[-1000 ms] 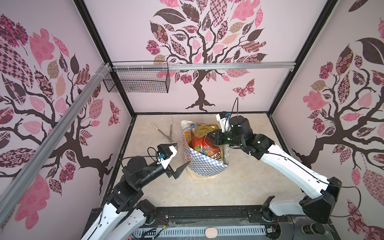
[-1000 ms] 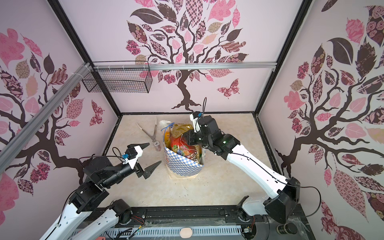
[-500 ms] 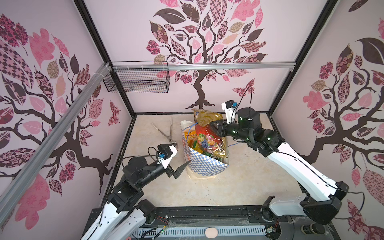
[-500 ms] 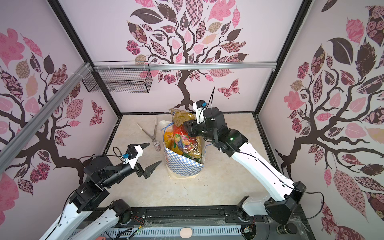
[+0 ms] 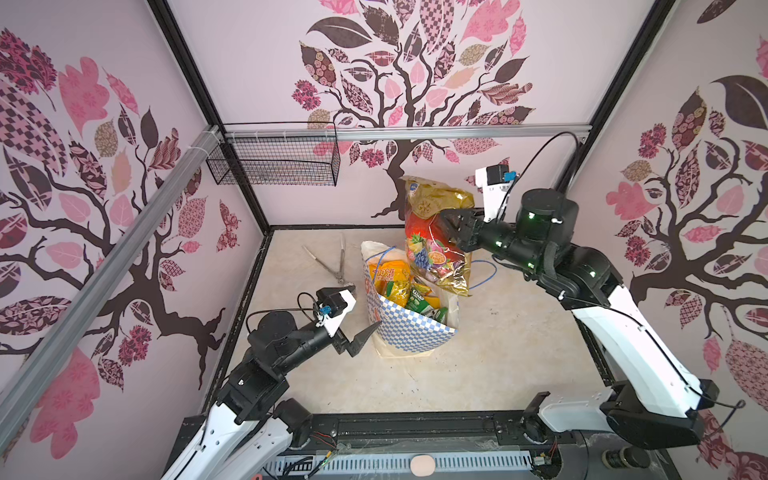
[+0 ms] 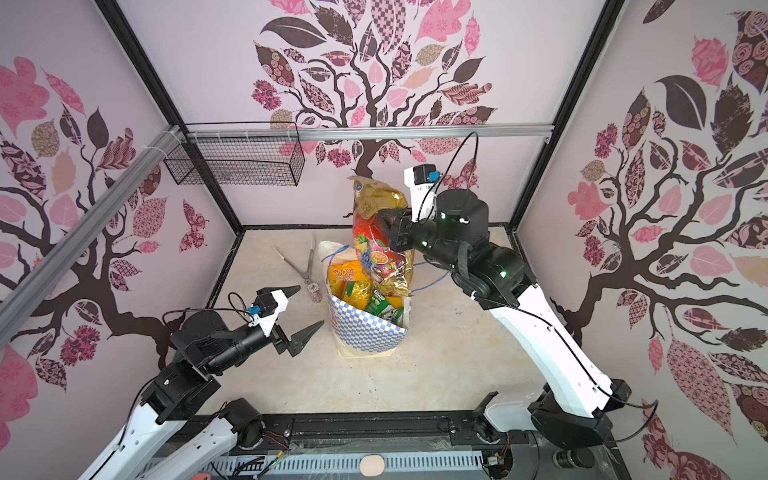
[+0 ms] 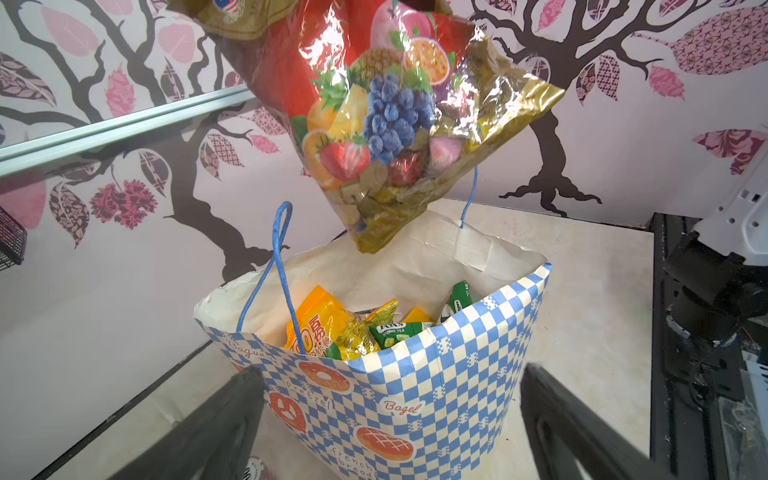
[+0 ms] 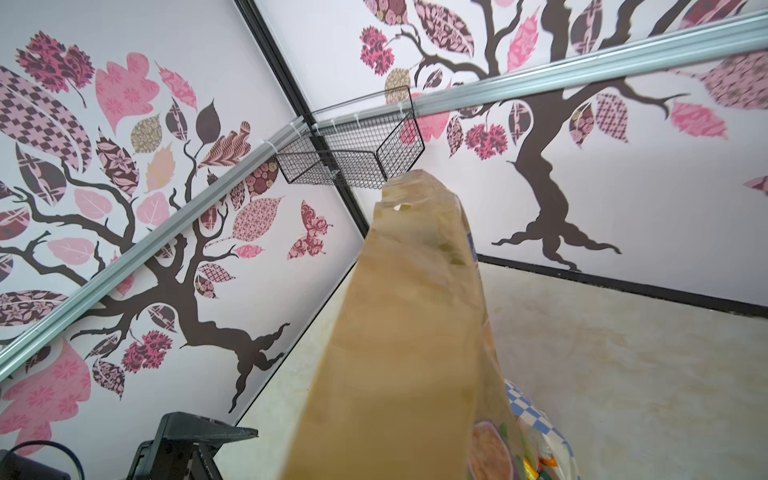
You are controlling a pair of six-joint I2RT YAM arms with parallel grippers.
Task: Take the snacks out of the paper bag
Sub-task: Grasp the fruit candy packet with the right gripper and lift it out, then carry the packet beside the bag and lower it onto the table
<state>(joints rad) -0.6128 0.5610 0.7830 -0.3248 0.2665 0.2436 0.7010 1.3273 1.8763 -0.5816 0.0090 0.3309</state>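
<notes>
The blue-and-white checked paper bag (image 5: 409,332) (image 6: 365,334) (image 7: 436,386) stands upright mid-table with its mouth open. Above its far side hangs a gold-red snack packet with a fruit picture (image 5: 432,249) (image 6: 374,245) (image 7: 386,116) (image 8: 407,332), its lower corner just above the rim. My right gripper (image 5: 446,228) (image 6: 386,232) is shut on that packet's side. Inside the bag lie a yellow-orange packet (image 5: 388,276) (image 7: 316,328) and a green packet (image 5: 419,297) (image 7: 395,332). My left gripper (image 5: 365,306) (image 6: 309,305) (image 7: 390,374) stands open just left of the bag, holding nothing.
Metal tongs (image 5: 332,262) (image 6: 305,262) lie on the table behind and left of the bag. A small patterned cup (image 6: 316,293) stands beside the bag's left wall. A black wire basket (image 5: 274,166) (image 8: 353,158) hangs on the back-left rail.
My right gripper has risen with the gold-red packet, drawing it up out of the bag's mouth. The left arm has stayed still and open.
</notes>
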